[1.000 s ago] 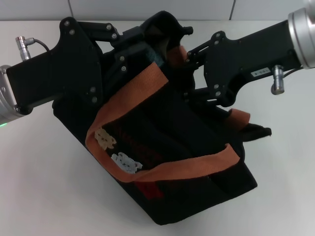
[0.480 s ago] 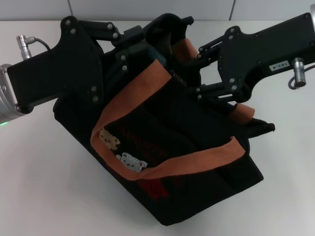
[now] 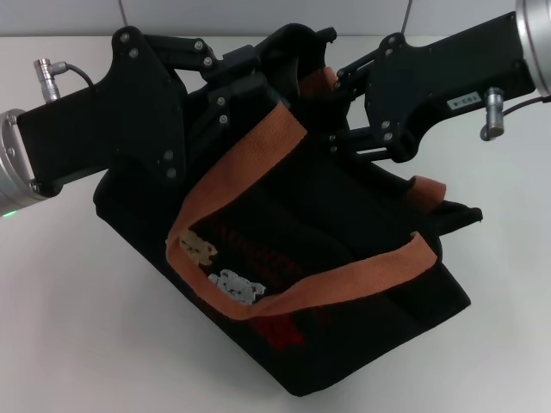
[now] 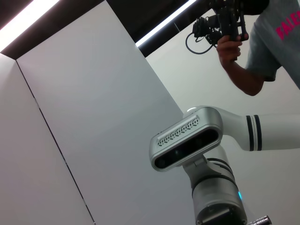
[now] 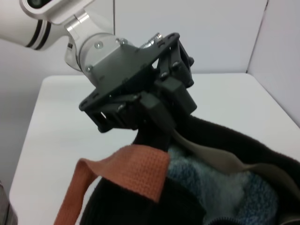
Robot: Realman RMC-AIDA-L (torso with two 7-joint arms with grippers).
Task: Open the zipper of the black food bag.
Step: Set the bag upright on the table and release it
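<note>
Boxy black fabric food bag [image 3: 344, 284] tilted on white table [image 3: 77, 327], far end lifted. Left gripper [image 3: 237, 95] clamped on top edge; right gripper [image 3: 340, 112] at black zipper track (grip state indiscernible, pull tab hidden). Risk: bag dragging instead of unzipping.

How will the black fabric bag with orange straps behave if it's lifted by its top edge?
Probably floppy: the black fabric bag with orange straps leans and creases on the white table. Its orange woven strap droops loosely, so it likely sags. The left end effector seems to pinch the rim, so it's likely thin and pliable.
</note>
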